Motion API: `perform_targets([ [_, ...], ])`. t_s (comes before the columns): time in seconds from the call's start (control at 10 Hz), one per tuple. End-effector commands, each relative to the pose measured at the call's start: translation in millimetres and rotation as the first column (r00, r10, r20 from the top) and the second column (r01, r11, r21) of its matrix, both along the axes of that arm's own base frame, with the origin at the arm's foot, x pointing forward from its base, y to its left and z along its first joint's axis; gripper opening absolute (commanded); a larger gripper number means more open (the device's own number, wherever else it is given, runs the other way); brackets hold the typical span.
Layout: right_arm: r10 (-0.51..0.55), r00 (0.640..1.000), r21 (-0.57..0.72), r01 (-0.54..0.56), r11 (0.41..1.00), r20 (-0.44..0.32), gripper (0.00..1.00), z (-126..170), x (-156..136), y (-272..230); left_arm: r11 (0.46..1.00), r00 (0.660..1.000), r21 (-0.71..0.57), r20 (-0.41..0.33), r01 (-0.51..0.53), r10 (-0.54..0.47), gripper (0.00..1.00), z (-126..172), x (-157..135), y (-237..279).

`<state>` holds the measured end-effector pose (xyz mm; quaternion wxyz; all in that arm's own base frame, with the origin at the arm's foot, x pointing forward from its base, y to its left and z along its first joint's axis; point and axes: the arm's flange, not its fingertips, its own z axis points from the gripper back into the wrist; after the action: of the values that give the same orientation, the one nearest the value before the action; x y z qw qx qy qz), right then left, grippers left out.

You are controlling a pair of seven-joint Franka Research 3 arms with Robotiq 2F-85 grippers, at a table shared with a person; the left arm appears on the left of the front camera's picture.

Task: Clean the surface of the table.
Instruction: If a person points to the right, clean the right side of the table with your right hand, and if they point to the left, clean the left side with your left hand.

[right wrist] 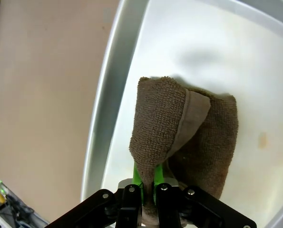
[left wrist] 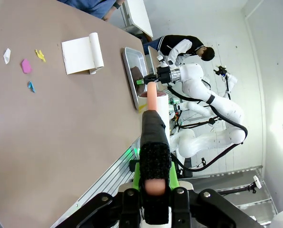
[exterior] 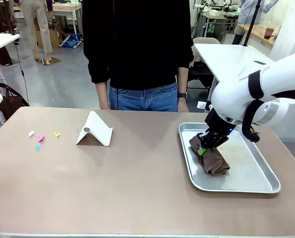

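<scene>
Front view has the wide beige-brown tabletop running across the whole foreground. A person in a black top and blue jeans stands at its far edge, arms hanging down. On the robot's right side a silver tray lies on the tabletop, and in it sits a crumpled brown towel. The right pincer reaches down into the tray from the right and is clamped on the towel's upper end. Right wrist view shows its green pads pressed together on a fold of the terry cloth, while the rest of the towel lies on the tray floor, close to the tray wall that faces the middle of the tabletop. In the left half of the tabletop a white folded stand rests like a small tent. Further left, well apart from the tray, lie four small scraps, white, pink, yellow and blue, close together. Left wrist view looks along the left pincer, which hangs just off the tabletop's robot-side edge. Its jaws are drawn together on what looks like a slim peach-coloured stick that juts past the fingertips; the angle is too steep to tell more about it. That view also shows the scraps, the stand and the tray spread along the tabletop.
</scene>
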<state>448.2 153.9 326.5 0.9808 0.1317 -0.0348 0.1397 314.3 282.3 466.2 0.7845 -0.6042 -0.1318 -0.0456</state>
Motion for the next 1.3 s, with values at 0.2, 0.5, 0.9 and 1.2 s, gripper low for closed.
perform_targets([
  [0.2, -0.036, 0.997, -0.072, 0.041, 0.997, 0.066, 0.09, -6.2, -0.1, -5.9, 1.000, 1.000, -0.012, 0.008, 0.010, -0.009, 0.00, 2.7, -3.8, -0.7],
  [0.5, -0.112, 0.991, -0.160, 0.123, 0.980, 0.073, 0.09, -12.6, 8.4, -18.9, 1.000, 1.000, -0.012, 0.008, 0.010, -0.009, 0.00, 2.7, -3.8, -0.7],
  [0.9, -0.277, 0.956, -0.211, 0.292, 0.933, 0.098, 0.09, -12.8, 18.6, -53.5, 1.000, 1.000, -0.012, 0.008, 0.010, -0.009, 0.00, 2.7, -3.8, -0.7],
  [1.2, -0.363, 0.927, -0.229, 0.376, 0.898, 0.097, 0.09, -16.5, 24.6, -79.4, 1.000, 1.000, -0.012, 0.008, 0.010, -0.009, 0.00, 2.7, -3.8, -0.7],
])
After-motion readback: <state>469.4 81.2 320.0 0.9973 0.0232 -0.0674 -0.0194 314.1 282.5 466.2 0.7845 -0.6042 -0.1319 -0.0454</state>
